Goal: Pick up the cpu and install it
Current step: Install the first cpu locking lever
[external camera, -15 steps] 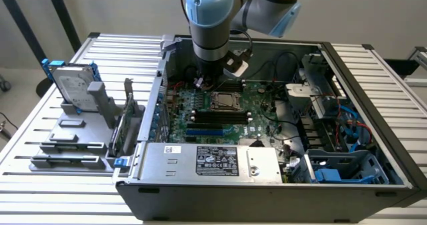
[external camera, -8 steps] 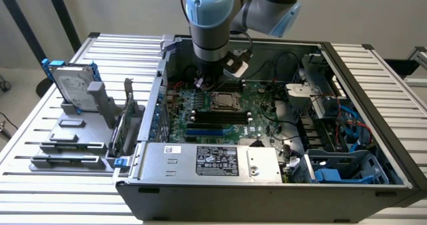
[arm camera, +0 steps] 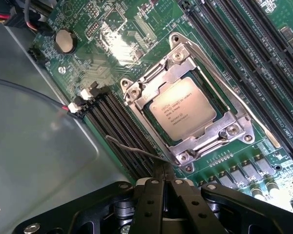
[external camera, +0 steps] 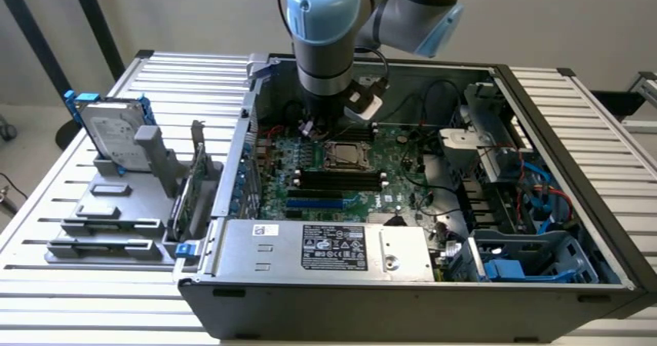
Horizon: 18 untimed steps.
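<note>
While the gripper (arm camera: 162, 169) is hovering with its fingers pressed together, gripping nothing we can see, we are finding the cpu (arm camera: 186, 110) seated flat inside the socket frame (arm camera: 234, 130) on the motherboard (arm camera: 112, 29); in the exterior view it is lying near the picture's centre, just below the arm (external camera: 326, 46).

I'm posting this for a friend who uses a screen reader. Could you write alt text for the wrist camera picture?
A silver-topped cpu lies inside its metal socket frame on a green motherboard, with black memory slots on either side. The black gripper, its fingers shut, hangs just off one corner of the frame, close to a thin bent wire.
</note>
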Tool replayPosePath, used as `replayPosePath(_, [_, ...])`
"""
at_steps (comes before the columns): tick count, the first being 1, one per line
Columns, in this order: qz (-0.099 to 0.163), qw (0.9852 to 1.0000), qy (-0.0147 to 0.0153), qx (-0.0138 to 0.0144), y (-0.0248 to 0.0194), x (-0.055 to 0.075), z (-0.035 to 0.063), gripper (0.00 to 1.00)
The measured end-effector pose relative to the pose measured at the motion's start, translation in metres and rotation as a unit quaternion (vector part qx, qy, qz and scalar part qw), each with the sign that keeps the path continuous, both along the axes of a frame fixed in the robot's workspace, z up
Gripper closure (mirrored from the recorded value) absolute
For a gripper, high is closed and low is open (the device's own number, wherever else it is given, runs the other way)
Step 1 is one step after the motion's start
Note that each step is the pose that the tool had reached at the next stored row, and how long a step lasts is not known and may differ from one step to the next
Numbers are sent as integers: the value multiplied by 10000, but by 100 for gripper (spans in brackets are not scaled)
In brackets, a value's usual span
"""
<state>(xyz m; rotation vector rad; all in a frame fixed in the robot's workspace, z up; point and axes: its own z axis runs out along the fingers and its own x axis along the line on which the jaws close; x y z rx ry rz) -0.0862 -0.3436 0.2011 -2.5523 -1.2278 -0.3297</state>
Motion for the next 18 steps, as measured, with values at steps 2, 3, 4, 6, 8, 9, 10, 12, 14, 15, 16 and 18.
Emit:
replayPosePath(2, [-2, 10000, 0, 0, 0, 4, -4, 89])
replayPosePath(3, [-3, 10000, 0, 0, 0, 6, -7, 89])
replayPosePath(4, [-4, 10000, 0, 0, 0, 9, -10, 89])
replayPosePath(6, [-9, 10000, 0, 0, 0, 15, -14, 89])
replayPosePath(8, [-13, 10000, 0, 0, 0, 21, -19, 89])
replayPosePath(9, [-16, 10000, 0, 0, 0, 23, -21, 89])
replayPosePath(10, [-18, 10000, 0, 0, 0, 26, -24, 89])
replayPosePath(12, [-22, 10000, 0, 0, 0, 32, -29, 89])
replayPosePath(14, [-25, 10000, 0, 0, 0, 39, -33, 89])
replayPosePath(15, [-27, 10000, 0, 0, 0, 43, -36, 89])
replayPosePath(16, [-29, 10000, 0, 0, 0, 46, -38, 89])
replayPosePath(18, [-33, 10000, 0, 0, 0, 54, -43, 89])
